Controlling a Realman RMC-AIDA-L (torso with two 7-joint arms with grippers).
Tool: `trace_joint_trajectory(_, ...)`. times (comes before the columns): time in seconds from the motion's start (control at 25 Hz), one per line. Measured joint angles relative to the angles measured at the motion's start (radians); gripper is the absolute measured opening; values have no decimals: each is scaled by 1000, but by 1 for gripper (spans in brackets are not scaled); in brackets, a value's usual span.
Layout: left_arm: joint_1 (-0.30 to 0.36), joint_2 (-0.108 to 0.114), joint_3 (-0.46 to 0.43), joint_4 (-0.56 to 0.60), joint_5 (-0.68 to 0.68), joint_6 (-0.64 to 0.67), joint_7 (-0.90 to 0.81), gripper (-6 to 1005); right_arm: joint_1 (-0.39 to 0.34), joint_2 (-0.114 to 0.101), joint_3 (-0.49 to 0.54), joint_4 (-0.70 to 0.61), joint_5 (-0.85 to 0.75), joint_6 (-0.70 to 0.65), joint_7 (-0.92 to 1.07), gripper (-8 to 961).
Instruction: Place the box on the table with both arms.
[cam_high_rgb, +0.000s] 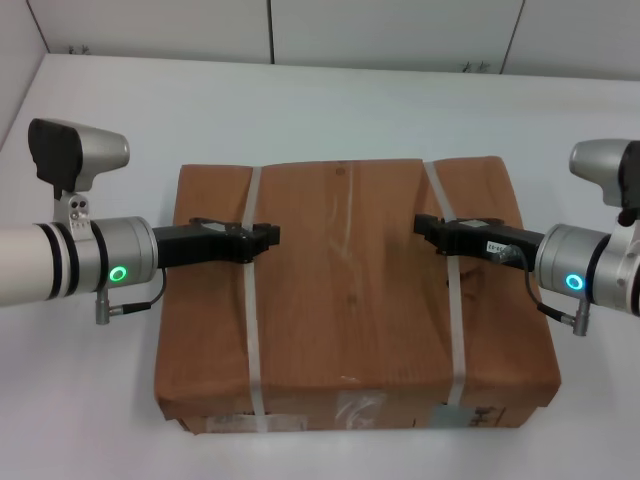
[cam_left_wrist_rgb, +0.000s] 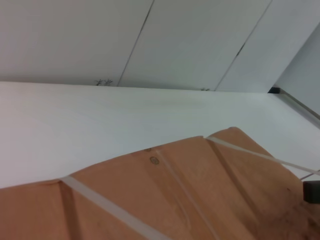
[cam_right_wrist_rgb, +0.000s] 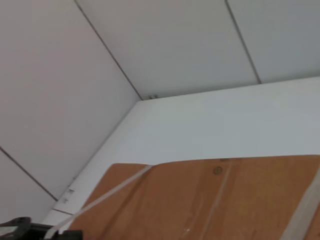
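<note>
The box (cam_high_rgb: 350, 290) is wrapped in brown paper and lies flat on the white table (cam_high_rgb: 330, 110), its taped and labelled side facing me. Two whitish straps bind it. My left gripper (cam_high_rgb: 264, 237) reaches in from the left over the left strap (cam_high_rgb: 250, 330) and is shut on it. My right gripper (cam_high_rgb: 424, 226) reaches in from the right over the right strap (cam_high_rgb: 455, 330) and is shut on it. The left wrist view shows the box top (cam_left_wrist_rgb: 200, 200) and the right gripper (cam_left_wrist_rgb: 312, 191). The right wrist view shows the box (cam_right_wrist_rgb: 225, 200) and a strap rising to the left gripper (cam_right_wrist_rgb: 20, 227).
White wall panels (cam_high_rgb: 390, 30) stand behind the table's far edge. Bare tabletop runs beyond the box (cam_left_wrist_rgb: 100, 125) and on both sides of it. A wall also stands along the table's left side (cam_right_wrist_rgb: 60, 100).
</note>
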Motion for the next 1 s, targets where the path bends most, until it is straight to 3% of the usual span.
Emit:
trace_joint_trajectory(0.36, 3, -2, 0, 24, 1, -38, 15, 117, 5, 0, 0, 10, 3, 54, 13, 17)
trace_joint_trajectory(0.44, 3, -2, 0, 27, 2, -45, 15, 120, 3, 0, 7, 10, 9, 62, 14, 126)
trace_joint_trajectory(0.76, -1, -5, 0, 50, 24, -97, 8, 130, -8, 0, 75, 17, 12, 104, 12, 413)
trace_joint_trajectory(0.88, 3, -5, 0, 50, 22, -96, 13, 292, -20, 0, 107, 19, 12, 105, 2, 549)
trace_joint_trajectory(1.0, 5, -4, -1, 50, 18, -89, 16, 354, -36, 0, 138, 14, 12, 105, -13, 656)
